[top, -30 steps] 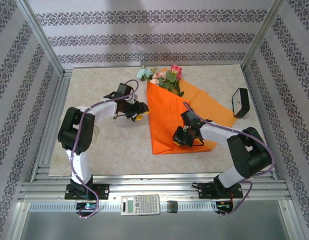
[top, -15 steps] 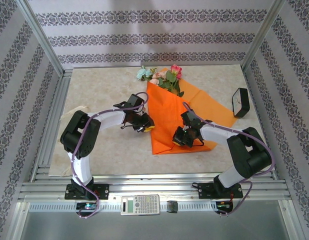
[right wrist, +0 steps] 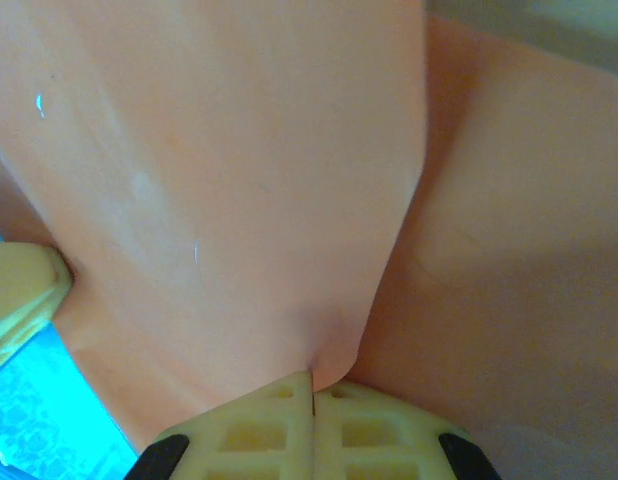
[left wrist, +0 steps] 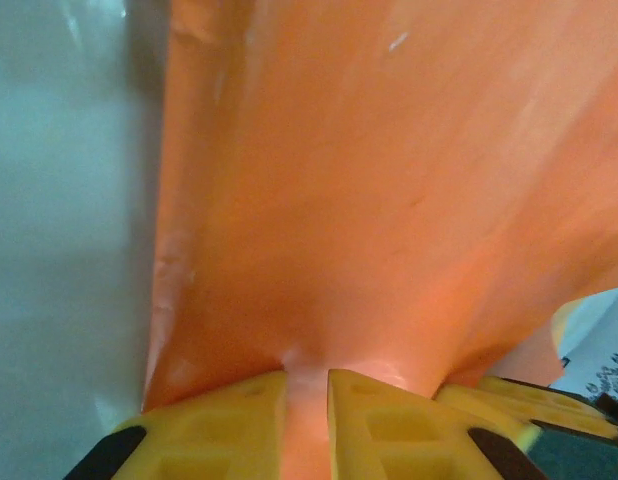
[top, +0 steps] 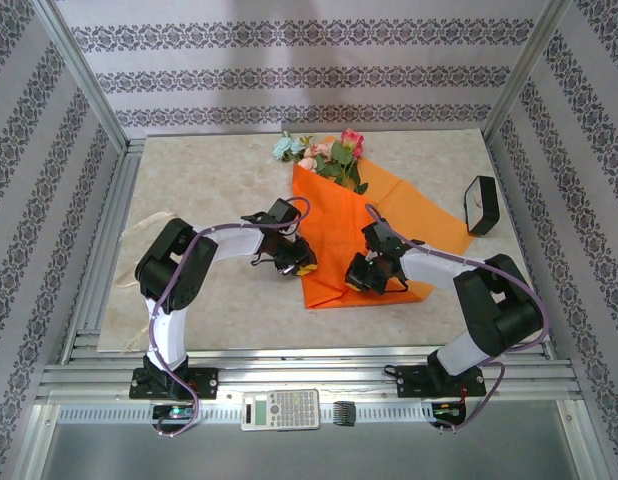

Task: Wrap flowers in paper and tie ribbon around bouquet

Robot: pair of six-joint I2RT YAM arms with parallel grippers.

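Overhead view: left arm folded at the elbow near the table's (top: 199,300) 8 o'clock side, forearm reaching toward 3 o'clock, low over the surface. Left tool (top: 295,263) sat at the 8 o'clock edge of the paper (top: 334,225).

Right arm bent the mirror way, elbow out at 4 o'clock, forearm running toward 9 o'clock. Right tool (top: 362,274) was on the paper's near edge, about 5 o'clock of the sheet. The two tools were near each other, but apart.

Left wrist view: I saw the left tool (left wrist: 307,388) closed to a thin slot, with the paper (left wrist: 389,180) not yet pinched in it and fanning upward.

Right wrist view: right tool (right wrist: 312,392) had its fingers pressed fully together, nipping a fold of paper (right wrist: 219,170).

The paper lay folded at table centre, narrowing toward 6 o'clock. Flowers (top: 324,155) poked out of its 12 o'clock end and rested on the table.

A black object (top: 481,205) stood at 3 o'clock, at the sheet's right corner.
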